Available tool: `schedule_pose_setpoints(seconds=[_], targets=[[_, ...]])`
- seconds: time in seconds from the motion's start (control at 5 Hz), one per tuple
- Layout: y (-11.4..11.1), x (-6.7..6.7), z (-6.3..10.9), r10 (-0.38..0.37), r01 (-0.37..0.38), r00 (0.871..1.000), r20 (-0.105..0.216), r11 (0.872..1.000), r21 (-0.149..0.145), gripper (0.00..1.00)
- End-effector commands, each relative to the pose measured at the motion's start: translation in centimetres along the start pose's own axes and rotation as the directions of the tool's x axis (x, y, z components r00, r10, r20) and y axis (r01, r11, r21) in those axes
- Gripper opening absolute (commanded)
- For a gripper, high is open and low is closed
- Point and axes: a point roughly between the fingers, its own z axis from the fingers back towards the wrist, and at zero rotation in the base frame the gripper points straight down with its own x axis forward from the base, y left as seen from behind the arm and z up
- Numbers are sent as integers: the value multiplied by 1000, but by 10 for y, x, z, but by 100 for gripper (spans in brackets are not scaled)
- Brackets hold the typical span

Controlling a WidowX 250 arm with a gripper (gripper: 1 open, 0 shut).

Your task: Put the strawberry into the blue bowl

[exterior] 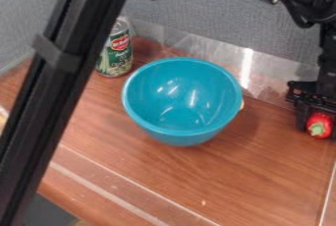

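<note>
The strawberry (pixel 319 125) is small and red with a green top. It rests on the wooden table at the far right edge of the camera view. My black gripper (pixel 315 121) comes down from above and is shut on it, its fingers (pixel 297 106) flanking the fruit. The blue bowl (pixel 182 100), large, glossy and teal, stands empty in the middle of the table, to the left of the gripper and apart from it.
A green-labelled tin can (pixel 118 49) stands behind the bowl at the left. A dark slanted strut (pixel 59 92) crosses the foreground and hides part of it. A grey wall (pixel 197 9) backs the wooden table (pixel 144 176).
</note>
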Motion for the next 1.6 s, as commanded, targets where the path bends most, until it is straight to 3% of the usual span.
schedule_pose_setpoints(seconds=[0.0, 0.4, 0.6, 0.8, 1.0, 1.2, 1.4], targets=[[-4, 3, 36, -17, 19, 997, 73, 1000, -22, 0], [-2, -2, 48, -37, 39, 996, 81, 999, -24, 0], [-3, -7, 62, -47, 51, 994, 100, 998, -35, 0], [0, -19, 98, -52, 62, 984, 168, 996, -58, 0], [17, -42, 148, -20, 43, 966, 259, 996, -82, 0], [35, -56, 185, 20, 16, 942, 335, 994, -104, 0], [48, -77, 189, 50, -12, 939, 340, 993, -115, 0]])
